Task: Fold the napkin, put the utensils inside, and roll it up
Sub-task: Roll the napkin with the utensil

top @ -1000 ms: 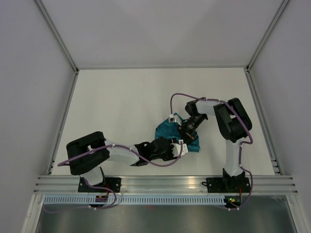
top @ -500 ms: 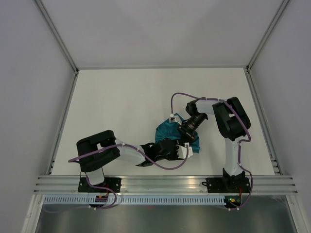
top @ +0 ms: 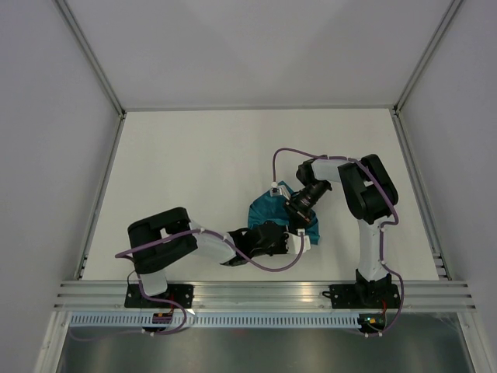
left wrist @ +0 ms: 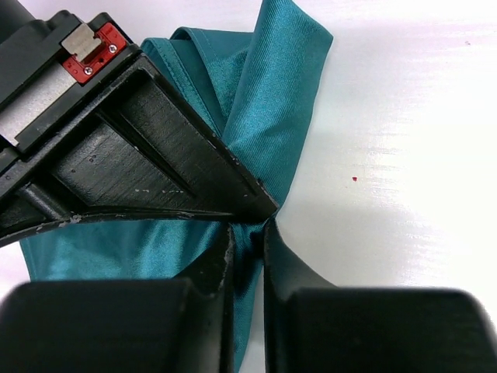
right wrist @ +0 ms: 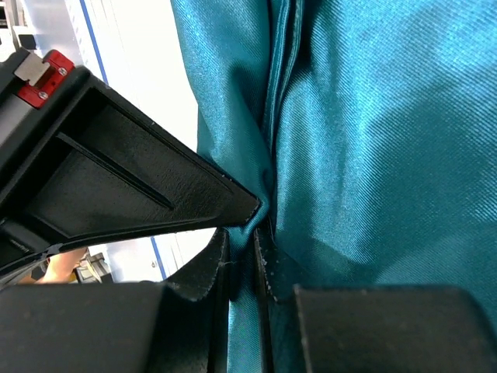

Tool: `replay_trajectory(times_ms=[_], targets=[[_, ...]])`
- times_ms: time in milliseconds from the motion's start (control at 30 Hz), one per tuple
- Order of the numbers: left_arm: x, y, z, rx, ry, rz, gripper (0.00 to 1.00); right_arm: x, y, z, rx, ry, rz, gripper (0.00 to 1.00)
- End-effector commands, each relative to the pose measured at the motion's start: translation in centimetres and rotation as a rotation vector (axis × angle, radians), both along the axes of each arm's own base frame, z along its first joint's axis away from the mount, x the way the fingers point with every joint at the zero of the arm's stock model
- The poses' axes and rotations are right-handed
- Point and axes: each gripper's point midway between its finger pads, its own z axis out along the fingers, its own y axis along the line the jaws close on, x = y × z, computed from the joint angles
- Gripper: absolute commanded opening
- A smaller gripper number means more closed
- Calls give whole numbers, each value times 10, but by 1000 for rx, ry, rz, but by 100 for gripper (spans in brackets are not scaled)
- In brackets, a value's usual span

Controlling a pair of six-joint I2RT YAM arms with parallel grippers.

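Note:
The teal napkin (top: 266,210) lies bunched on the white table, between the two arms. My left gripper (top: 295,238) reaches in from the left and is shut on a fold at the napkin's near right edge. In the left wrist view the napkin (left wrist: 273,101) shows a strip of cloth pinched in the left gripper (left wrist: 247,235). My right gripper (top: 297,211) comes down from the right and is shut on a fold of the napkin (right wrist: 373,116); the cloth runs between the right gripper (right wrist: 241,237). Each gripper's finger shows in the other's view, almost touching. The utensils are out of view.
White side walls (top: 54,155) enclose the table (top: 194,163). An aluminium rail (top: 256,294) runs along the near edge by both arm bases. A tiny red speck (left wrist: 355,179) marks the table to the right of the napkin.
My left gripper has closed from open onto the napkin's edge, and the left arm has slid a little to the right. The right arm has stayed put, still pinching the cloth.

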Motion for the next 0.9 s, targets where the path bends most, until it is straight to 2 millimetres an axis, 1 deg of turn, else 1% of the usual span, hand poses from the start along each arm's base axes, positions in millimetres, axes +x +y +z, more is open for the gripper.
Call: replay_trajectory(times_ms=[0, 33, 67, 133, 167, 233, 267, 333, 367, 400, 467, 500, 567, 600, 633, 667, 700, 733, 767, 833, 867], targets=[[-12, 11, -30, 88, 109, -23, 8, 21, -27, -59, -126, -194, 131, 8], [-9, 11, -29, 89, 118, -13, 5, 22, -27, -58, -125, -197, 131, 9], [-11, 12, -33, 89, 158, -18, 3, 23, -26, -57, -121, -200, 128, 11], [-15, 14, -37, 99, 208, -28, 2, 24, -24, -54, -114, -209, 124, 16], [-13, 15, -37, 93, 237, -19, 2, 25, -24, -52, -112, -213, 121, 21], [-18, 17, -41, 100, 283, -30, 2, 28, -21, -46, -98, -227, 111, 27], [-18, 18, -41, 98, 300, -28, 2, 30, -21, -43, -92, -233, 103, 35], [-19, 21, -43, 100, 334, -32, 2, 35, -18, -32, -72, -253, 88, 42], [-19, 22, -43, 97, 354, -27, 2, 38, -18, -28, -63, -263, 77, 44], [-23, 21, -43, 93, 379, -41, 2, 43, -17, -19, -51, -285, 67, 46], [-21, 23, -44, 89, 414, -29, 2, 49, -17, -9, -30, -300, 36, 50], [-23, 23, -44, 84, 436, -39, 2, 54, -16, 1, -15, -323, 26, 50], [-22, 24, -44, 79, 460, -33, 2, 62, -18, 12, 2, -342, -17, 51], [-23, 22, -41, 70, 478, -45, 2, 70, -17, 21, 20, -381, -32, 51], [-20, 24, -41, 65, 495, -35, 2, 73, -19, 27, 29, -395, -49, 51], [-24, 24, -42, 65, 539, -45, 2, 80, -21, 37, 49, -416, -86, 51], [-23, 23, -40, 56, 554, -45, 2, 85, -24, 43, 62, -438, -104, 52], [-19, 23, -39, 45, 576, -33, 2, 91, -30, 49, 69, -453, -136, 52], [-22, 24, -39, 45, 612, -43, 2, 95, -32, 59, 92, -479, -155, 52], [-15, 23, -37, 30, 662, -24, 2, 100, -43, 67, 110, -516, -185, 52], [-19, 23, -36, 32, 711, -39, 2, 102, -45, 79, 132, -558, -195, 52]])
